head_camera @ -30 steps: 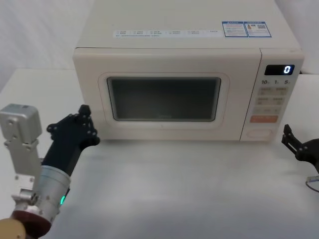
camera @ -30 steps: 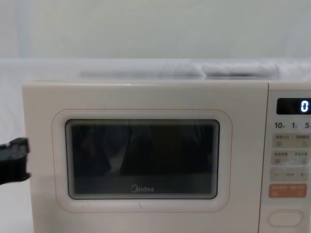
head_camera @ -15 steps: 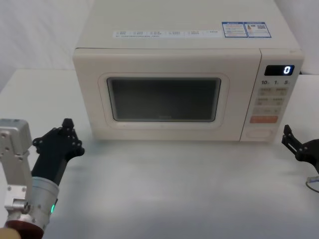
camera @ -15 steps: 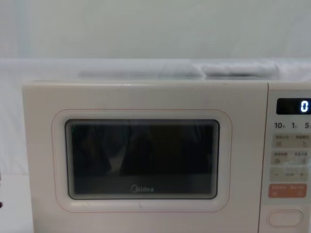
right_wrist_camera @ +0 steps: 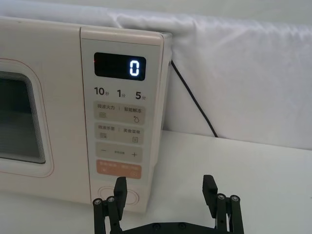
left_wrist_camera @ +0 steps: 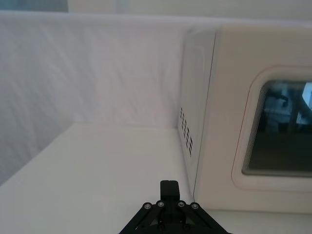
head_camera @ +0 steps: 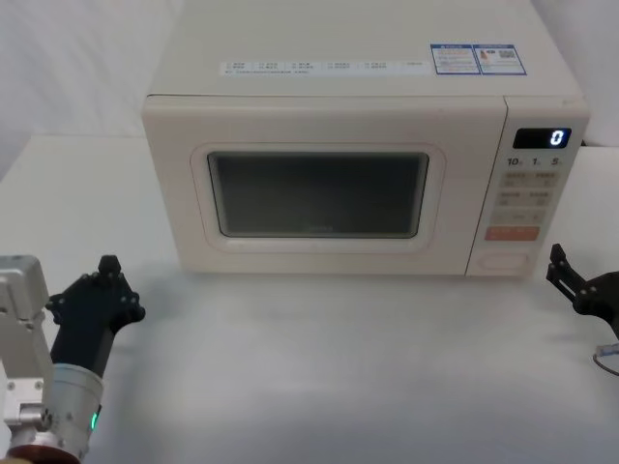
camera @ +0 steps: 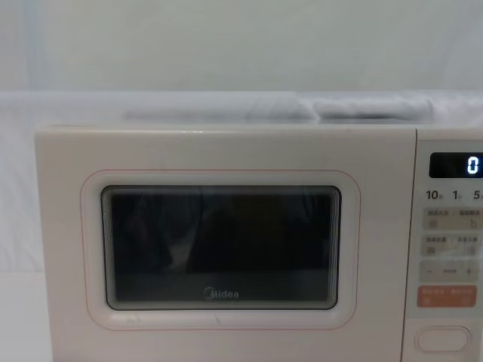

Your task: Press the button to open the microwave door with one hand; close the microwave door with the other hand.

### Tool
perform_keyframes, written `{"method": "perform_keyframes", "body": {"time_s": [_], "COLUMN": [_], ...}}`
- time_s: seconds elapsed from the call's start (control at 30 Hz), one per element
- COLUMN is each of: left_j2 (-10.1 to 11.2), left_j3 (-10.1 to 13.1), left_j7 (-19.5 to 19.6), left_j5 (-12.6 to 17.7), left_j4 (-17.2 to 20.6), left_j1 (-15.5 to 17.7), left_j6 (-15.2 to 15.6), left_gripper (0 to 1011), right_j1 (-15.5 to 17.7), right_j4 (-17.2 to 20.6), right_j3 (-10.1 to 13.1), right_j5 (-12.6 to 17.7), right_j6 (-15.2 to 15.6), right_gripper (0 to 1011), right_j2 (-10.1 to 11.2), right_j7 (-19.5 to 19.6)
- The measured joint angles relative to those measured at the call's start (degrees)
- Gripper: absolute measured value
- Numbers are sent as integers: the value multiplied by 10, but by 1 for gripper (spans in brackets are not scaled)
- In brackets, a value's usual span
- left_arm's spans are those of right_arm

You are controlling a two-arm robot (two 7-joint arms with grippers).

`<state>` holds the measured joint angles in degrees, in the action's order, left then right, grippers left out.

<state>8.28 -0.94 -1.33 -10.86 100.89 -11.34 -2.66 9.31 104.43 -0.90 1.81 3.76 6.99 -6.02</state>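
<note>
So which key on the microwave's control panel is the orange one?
The orange key is the wide rectangular one low on the panel, just above the cream oval button. The other keys above it are pale with grey print.

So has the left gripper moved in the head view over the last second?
Yes. The left gripper has pulled back from the microwave door, away from its lower left corner toward the robot.
</note>
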Motion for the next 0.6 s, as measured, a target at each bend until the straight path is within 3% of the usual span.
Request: {"method": "perform_keyframes", "body": {"time_s": [0.6], "left_j2": [-2], "left_j3": [3], "left_j7": [34], "left_j5": [28], "left_j4": [-32], "left_j1": [15], "left_j6": [12], "left_gripper": [0], "right_j1": [0], "right_j4": [0], "right_j3": [0], "right_j5": [0], "right_j6": [0], "right_gripper": [1002], "right_j2": [0], "right_j7": [0]}}
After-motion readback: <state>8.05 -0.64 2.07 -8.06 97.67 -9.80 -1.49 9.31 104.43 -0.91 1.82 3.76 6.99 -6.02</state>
